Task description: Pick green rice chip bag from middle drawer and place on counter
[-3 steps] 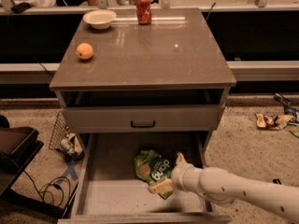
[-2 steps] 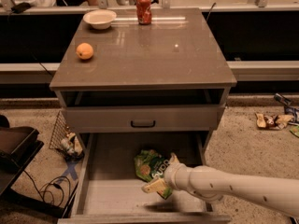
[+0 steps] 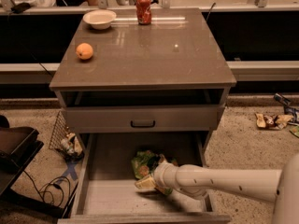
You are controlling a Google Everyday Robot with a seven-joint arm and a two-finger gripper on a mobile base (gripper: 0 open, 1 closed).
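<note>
the large square glossy grey-brown desk [image 3: 140, 66] tops the cabinet, and its near half is the surface where the bag is meant to end up. below it the wide shallow grey middle drawer [image 3: 110, 197] stands pulled out toward the camera. the robot's thick white arm [image 3: 229, 185] reaches in over the drawer's right wall and runs nearly level toward the left. the crinkled bright green rice chip bag [image 3: 145, 161] lies on the drawer floor, right of centre and about midway from front to back. the pale two-finger gripper [image 3: 148, 185] sits at the bag's near edge, touching or overlapping it, and points left. so most of the bag lies just behind the gripper, toward the drawer's back, and not ahead of its tip. the bag is too crumpled to give a clear long axis. the gripper has not yet closed on the bag.
</note>
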